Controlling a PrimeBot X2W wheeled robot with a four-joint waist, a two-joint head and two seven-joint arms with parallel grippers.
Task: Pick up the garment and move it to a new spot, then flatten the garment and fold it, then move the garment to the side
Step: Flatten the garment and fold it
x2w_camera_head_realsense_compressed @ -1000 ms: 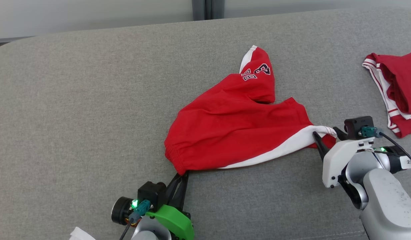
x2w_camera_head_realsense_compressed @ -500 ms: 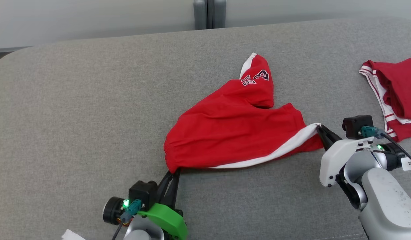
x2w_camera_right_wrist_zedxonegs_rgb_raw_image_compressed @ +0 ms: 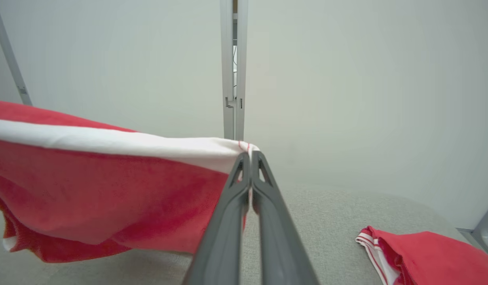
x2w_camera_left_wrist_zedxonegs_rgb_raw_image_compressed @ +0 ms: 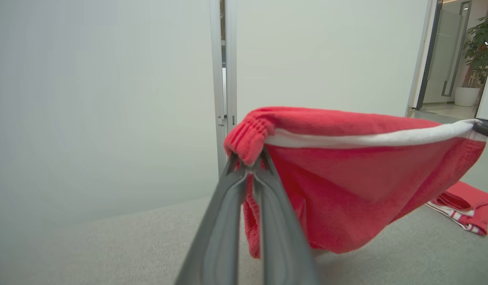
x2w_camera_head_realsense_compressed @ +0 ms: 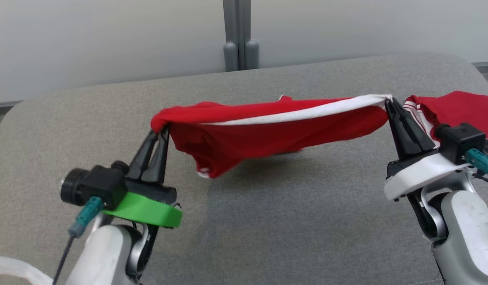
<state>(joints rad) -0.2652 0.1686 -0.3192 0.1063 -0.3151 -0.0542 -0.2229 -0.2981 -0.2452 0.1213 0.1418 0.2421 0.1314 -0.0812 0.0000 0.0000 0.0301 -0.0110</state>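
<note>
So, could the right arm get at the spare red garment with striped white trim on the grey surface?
Probably not yet: the striped-trim garment lies close, nothing between, but the right gripper is shut on the lifted red white-striped shorts.

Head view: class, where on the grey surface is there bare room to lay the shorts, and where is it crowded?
Bare: the grey surface left of the shorts and in front of them. Crowded: far right, by the other red garment.

A grey fabric-covered counter (x2w_camera_head_realsense_compressed: 267,221) with rounded corners carries a bunched red cloth with white stripes (x2w_camera_head_realsense_compressed: 461,105) at its far right edge. Behind it stand pale frosted panels (x2w_camera_head_realsense_compressed: 109,39) joined by a grey post (x2w_camera_head_realsense_compressed: 238,35). Past a glass door (x2w_camera_left_wrist_zedxonegs_rgb_raw_image_compressed: 445,51), a potted plant (x2w_camera_left_wrist_zedxonegs_rgb_raw_image_compressed: 479,43) stands.
</note>
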